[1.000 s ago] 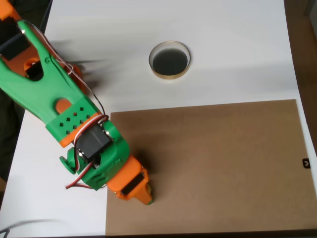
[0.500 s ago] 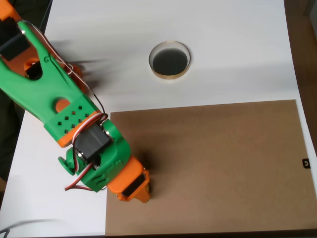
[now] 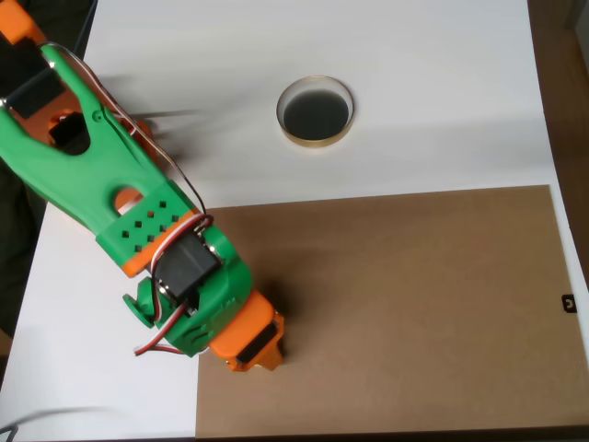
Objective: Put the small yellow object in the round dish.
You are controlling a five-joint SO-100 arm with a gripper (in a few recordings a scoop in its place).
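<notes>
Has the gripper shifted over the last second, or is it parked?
Yes. Against the brown board's left edge, the gripper has slid slightly right in the overhead view; the round dish hasn't moved.

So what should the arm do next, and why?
Probably lift the hand a little off the brown board. From above it hides whatever is beneath it, so I cannot tell if it holds anything, and the round dish sits far off on the white table.
</notes>
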